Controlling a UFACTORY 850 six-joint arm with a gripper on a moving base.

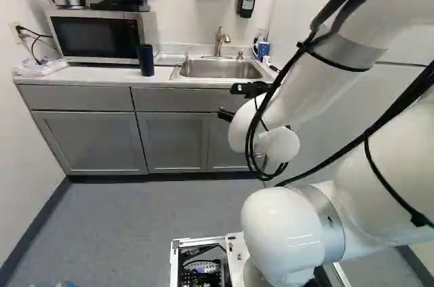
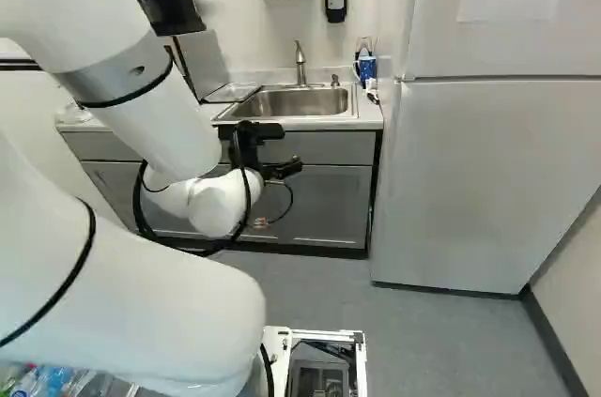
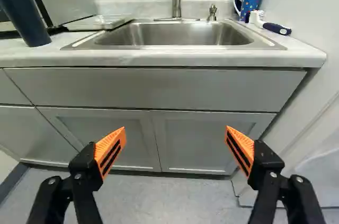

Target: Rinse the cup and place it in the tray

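Note:
My gripper is in front of the sink cabinet, below counter height. In the wrist view the gripper stands wide open, orange pads apart, nothing between them. The dark blue cup stands upright on the counter in front of the microwave's right end; in the wrist view the cup is ahead and off to one side of the gripper. A flat, clear-looking tray lies between cup and sink. The steel sink has a faucet at its back. In the right base view the arm hides the cup.
A dotted mug and a brush are on the counter by the sink's far corner. A microwave stands on the counter at the left. Grey cabinets front the counter; a tall fridge stands to its right.

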